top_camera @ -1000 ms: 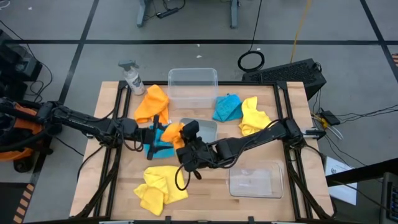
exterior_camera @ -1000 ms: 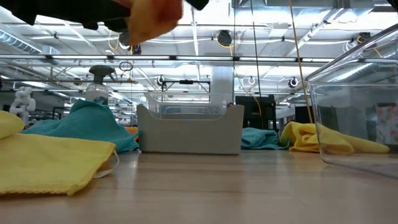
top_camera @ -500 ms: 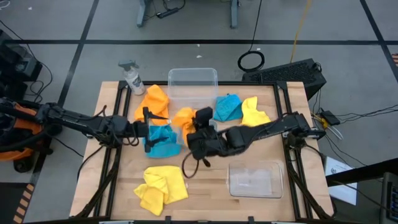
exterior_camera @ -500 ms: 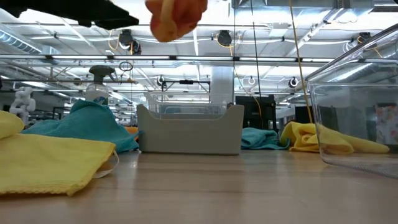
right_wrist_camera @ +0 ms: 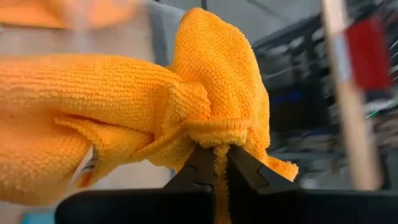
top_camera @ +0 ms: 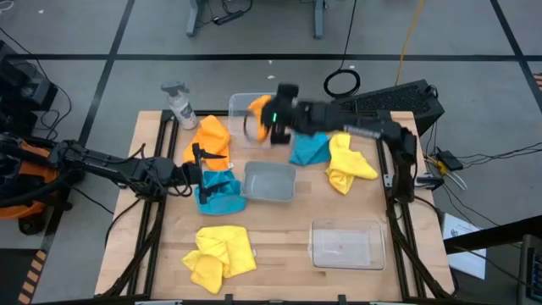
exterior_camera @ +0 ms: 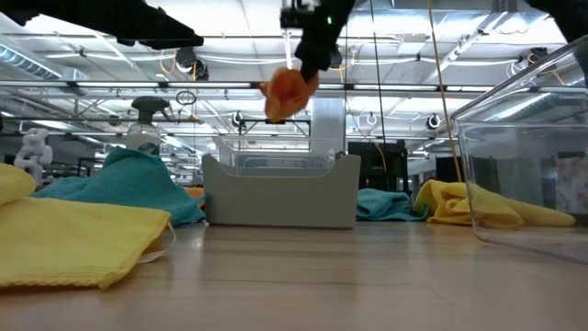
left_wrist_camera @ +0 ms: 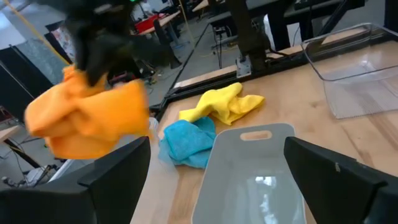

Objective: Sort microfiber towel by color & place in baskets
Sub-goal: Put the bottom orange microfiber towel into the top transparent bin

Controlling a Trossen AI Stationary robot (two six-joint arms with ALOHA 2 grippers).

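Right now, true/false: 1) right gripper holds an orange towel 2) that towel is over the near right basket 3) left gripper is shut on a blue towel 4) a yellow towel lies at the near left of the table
1) True. The right gripper is shut on an orange towel.
2) False. It hangs over the far clear basket, not the near right basket.
3) False. The left gripper is open beside the blue towel.
4) True. The yellow towel lies there.
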